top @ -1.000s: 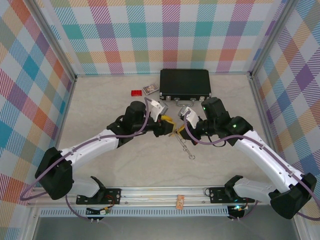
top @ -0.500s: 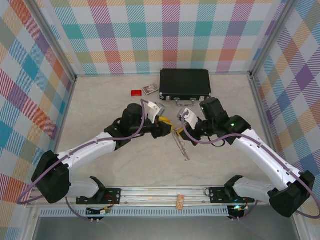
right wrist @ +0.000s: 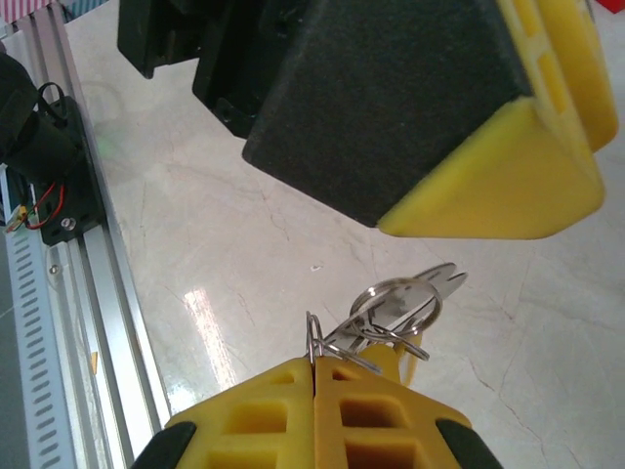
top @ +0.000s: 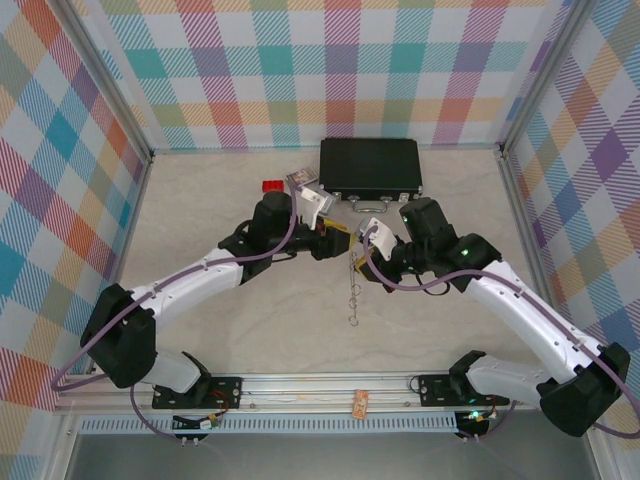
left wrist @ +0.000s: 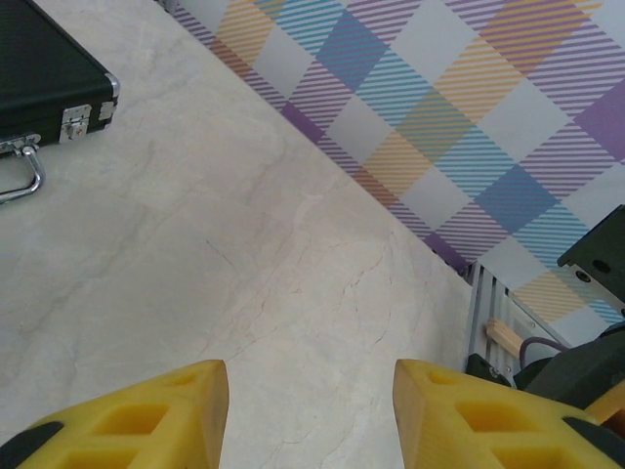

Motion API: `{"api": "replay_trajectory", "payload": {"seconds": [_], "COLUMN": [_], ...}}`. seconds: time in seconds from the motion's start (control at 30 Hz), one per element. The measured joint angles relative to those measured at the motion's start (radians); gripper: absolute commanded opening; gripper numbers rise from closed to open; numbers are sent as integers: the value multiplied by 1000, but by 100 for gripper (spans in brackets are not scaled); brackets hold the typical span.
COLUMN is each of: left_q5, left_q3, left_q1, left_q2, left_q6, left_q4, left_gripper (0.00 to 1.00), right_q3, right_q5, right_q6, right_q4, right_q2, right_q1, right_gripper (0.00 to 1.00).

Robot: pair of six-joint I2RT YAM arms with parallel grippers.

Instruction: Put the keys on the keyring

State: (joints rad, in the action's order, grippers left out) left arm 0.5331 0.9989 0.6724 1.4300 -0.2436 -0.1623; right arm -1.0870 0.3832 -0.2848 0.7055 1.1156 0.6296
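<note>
My right gripper is shut on the thin grey wire of the keyring. A round split ring hangs from that wire. It carries a silver key, and a yellow key head shows just behind my finger. In the top view my right gripper holds this bunch above the table, and a thin chain dangles straight down from it. My left gripper sits just left of it and a little farther back. Its jaws are open with only bare table between them.
A black case with a silver handle lies at the back centre. A small red block and a little printed box lie to its left. Plaid walls close the table on three sides, and a metal rail runs along the near edge.
My left gripper has drawn back from the right one toward the case and its jaws have widened. The chain, slanting to the right before, now hangs straight down.
</note>
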Motion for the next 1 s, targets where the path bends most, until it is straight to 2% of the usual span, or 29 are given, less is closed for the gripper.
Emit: {"api": "replay_trajectory", "payload": {"seconds": [0.43,0.83,1.0], "left_q5": [-32,-56,-64], "left_q3": [-149,-250,-253], "left_q1": [-1,-1,-1], "left_q2": [-176,-190,-195], "left_q6": [5,-29,-29], "left_q4": [-24,-68,-75], "left_gripper": [47,46,46], "right_q3": [4,14,1], "right_q5": [-5,4,27], "right_q6": [69,220,241], "right_q4": [-17,-132,-112], "right_q2": [34,9,34], "right_q1": [-9,-47,-50], "right_gripper": [0,0,0]}}
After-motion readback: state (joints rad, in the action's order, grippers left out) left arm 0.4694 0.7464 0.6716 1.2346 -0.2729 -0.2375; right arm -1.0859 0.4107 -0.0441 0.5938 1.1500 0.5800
